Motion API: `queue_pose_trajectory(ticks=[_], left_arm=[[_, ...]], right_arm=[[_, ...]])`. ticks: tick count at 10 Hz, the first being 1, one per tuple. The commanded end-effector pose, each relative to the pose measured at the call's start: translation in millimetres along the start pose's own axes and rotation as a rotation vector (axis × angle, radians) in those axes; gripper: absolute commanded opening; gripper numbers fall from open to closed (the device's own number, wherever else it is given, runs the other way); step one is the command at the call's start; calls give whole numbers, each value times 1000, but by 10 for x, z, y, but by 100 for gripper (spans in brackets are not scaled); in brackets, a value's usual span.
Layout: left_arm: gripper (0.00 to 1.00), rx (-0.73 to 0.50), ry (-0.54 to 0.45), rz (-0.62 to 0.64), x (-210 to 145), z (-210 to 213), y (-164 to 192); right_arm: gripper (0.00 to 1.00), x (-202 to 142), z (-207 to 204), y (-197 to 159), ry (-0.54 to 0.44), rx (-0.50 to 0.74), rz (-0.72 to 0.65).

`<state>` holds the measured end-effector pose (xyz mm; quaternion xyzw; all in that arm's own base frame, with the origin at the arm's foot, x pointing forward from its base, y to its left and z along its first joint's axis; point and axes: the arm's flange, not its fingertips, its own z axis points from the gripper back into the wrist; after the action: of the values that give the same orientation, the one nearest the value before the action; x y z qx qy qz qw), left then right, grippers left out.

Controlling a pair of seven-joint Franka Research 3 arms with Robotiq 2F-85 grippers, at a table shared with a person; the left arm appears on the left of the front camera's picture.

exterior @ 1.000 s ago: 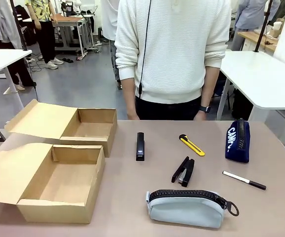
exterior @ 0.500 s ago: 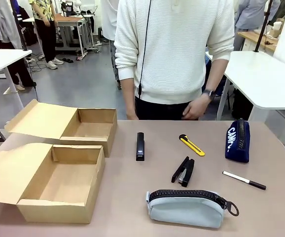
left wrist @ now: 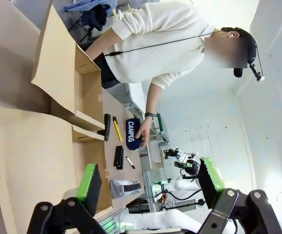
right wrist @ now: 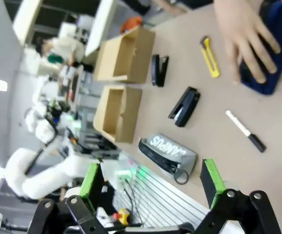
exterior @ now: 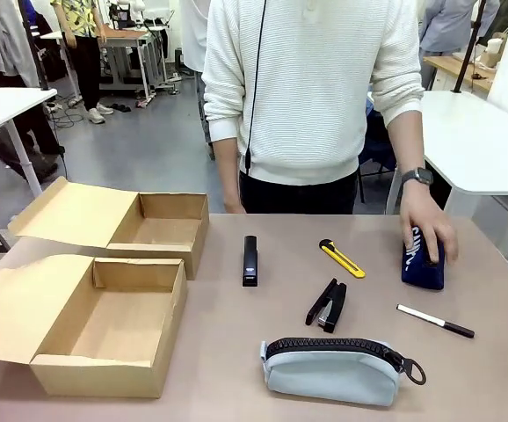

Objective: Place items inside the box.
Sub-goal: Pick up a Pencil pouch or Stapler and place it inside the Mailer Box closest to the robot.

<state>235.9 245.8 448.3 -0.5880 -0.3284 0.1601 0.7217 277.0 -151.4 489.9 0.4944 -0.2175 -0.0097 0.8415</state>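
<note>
The light grey zip pouch (exterior: pixel 333 371) lies at the front of the table, lettering side showing in the right wrist view (right wrist: pixel 169 152). A black stapler (exterior: pixel 327 305) lies hinged open just behind it, at mid table (right wrist: pixel 184 106). The box (exterior: pixel 105 330) stands open at the front left with its flap folded out to the left (right wrist: pixel 116 114). My left gripper (left wrist: pixel 150 178) is open and holds nothing, high above the box's flap (left wrist: pixel 33 161). My right gripper (right wrist: pixel 151 179) is open too, well above the table's right side.
A narrower open cardboard box (exterior: pixel 153 227) stands behind the first. A second slim black stapler (exterior: pixel 250 260), a yellow utility knife (exterior: pixel 342 258) and a pen (exterior: pixel 435 321) lie on the table. The person's hand (exterior: pixel 430 230) rests on a navy pouch (exterior: pixel 423 264) at right.
The person's hand has swung out from beside the body to the right and come down on the navy pouch. Nothing else on the table has moved.
</note>
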Motion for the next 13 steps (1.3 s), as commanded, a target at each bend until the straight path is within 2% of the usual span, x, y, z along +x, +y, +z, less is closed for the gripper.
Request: queue_pose_trajectory(ticks=[1, 2, 3, 4, 5, 7, 8, 9, 11, 13], left_arm=[[100, -24, -11, -23, 16, 2, -9], [100, -24, -11, -23, 16, 2, -9], [100, -24, -11, -23, 16, 2, -9], [100, -24, -11, -23, 16, 2, -9], [100, -24, -11, -23, 16, 2, -9], [100, -24, -11, -23, 16, 2, -9], [100, -24, -11, -23, 16, 2, -9], [100, -24, -11, -23, 16, 2, -9], [100, -24, -11, -23, 16, 2, -9], [100, -24, -11, -23, 16, 2, -9]], right_arm=[[100, -218, 962, -594, -145, 104, -73], [100, -405, 1223, -784, -191, 173, -86], [100, -582, 1407, -978, -309, 213, -167], [100, -600, 1496, -1123, -503, 253, -401], [100, -644, 1233, -774, -243, 128, -159], [100, -644, 1233, -774, -243, 128, -159], [100, -759, 1421, -993, -321, 158, -250], [100, -636, 1191, -790, -223, 123, -142], [100, -616, 513, -228, 10, 52, 77], [100, -929, -408, 363, 390, 51, 407]])
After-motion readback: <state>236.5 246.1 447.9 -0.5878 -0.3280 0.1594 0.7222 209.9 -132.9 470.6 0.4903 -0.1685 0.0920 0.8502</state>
